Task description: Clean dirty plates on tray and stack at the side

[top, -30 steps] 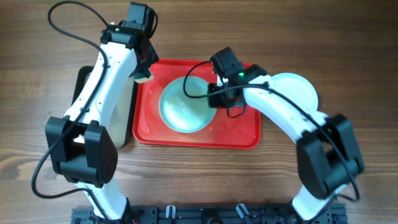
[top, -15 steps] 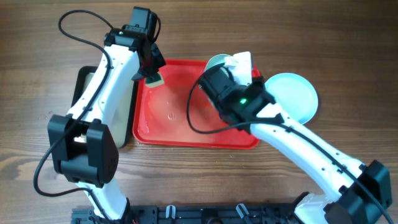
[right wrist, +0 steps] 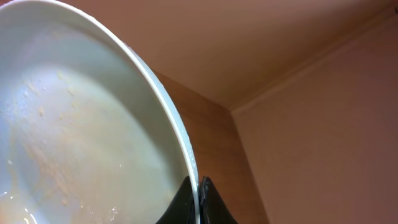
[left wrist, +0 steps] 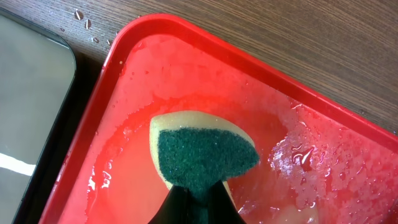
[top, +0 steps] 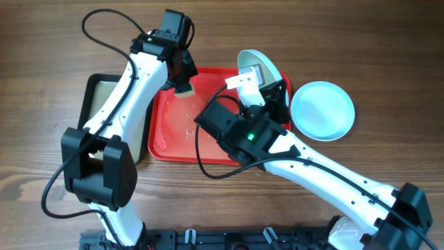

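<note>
The red tray (top: 170,135) lies wet at the table's middle and has no plate on it; it also shows in the left wrist view (left wrist: 186,68). My right gripper (top: 258,78) is shut on the rim of a pale blue plate (top: 250,61) with yellowish smears (right wrist: 74,124), held tilted on edge above the tray's far right corner; its fingers (right wrist: 198,200) pinch the rim. A second pale blue plate (top: 322,111) lies on the wood to the right of the tray. My left gripper (top: 184,85) is shut on a yellow-green sponge (left wrist: 205,152) over the tray's far left corner. No white plate shows.
A black-rimmed tray with a beige floor (top: 104,94) sits against the red tray's left side, also visible in the left wrist view (left wrist: 31,93). Water drops lie on the tray floor and on the wood beside it. The right arm spans the tray's front right.
My right gripper has lifted the smeared plate off the tray and tipped it on edge, up and to the right. My left gripper has shifted slightly right with the sponge.
</note>
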Robot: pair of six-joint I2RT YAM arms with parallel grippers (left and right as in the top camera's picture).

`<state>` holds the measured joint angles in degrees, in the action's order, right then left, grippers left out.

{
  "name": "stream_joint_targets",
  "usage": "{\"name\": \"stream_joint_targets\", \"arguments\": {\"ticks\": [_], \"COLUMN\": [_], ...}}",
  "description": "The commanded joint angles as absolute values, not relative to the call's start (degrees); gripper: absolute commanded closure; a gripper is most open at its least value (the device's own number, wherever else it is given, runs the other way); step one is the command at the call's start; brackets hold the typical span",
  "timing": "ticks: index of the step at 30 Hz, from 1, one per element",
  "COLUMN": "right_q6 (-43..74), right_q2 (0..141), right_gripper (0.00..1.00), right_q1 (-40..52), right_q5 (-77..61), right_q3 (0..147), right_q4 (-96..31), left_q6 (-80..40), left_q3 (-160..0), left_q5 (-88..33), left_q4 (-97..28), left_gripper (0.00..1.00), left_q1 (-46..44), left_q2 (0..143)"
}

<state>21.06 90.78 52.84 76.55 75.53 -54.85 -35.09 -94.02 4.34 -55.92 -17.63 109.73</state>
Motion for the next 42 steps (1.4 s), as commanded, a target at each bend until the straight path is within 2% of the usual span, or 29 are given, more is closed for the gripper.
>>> {"name": "stream_joint_targets", "arguments": {"ticks": [1,29,31,35,40,42], "right_q6": [20.75,21.08,21.45,26.28,19.92,16.38], "right_q2": [89.76,89.76,89.76,89.78,89.58,88.92], "right_gripper": [0.96,0.96,0.96,0.96,0.96,0.96], "right_q1": [53.19,53.19,52.97,47.05,35.81,28.56], "right_q5": [79.18,78.39,70.7,37.71,19.25,10.57], "right_q3": [75.7,75.7,75.7,75.68,75.68,75.68], "right_q4": [-54.89,-54.87,-54.85,-54.63,-53.71,-52.99], "left_q6": [-35.88,-35.86,-35.88,-35.86,-35.86,-35.86], "left_q3": [-93.62,-93.62,-93.62,-93.62,-93.62,-93.62], "left_q5": [3.68,3.66,3.66,3.66,3.68,3.66], "left_q4": [-55.7,-55.75,-55.75,-55.75,-55.75,-55.77], "left_gripper": [0.96,0.96,0.96,0.96,0.96,0.96], "left_q1": [-17.47,-17.47,-17.47,-17.47,-17.47,-17.47], "left_q2": [110.69,110.69,110.69,110.69,110.69,110.69]}}
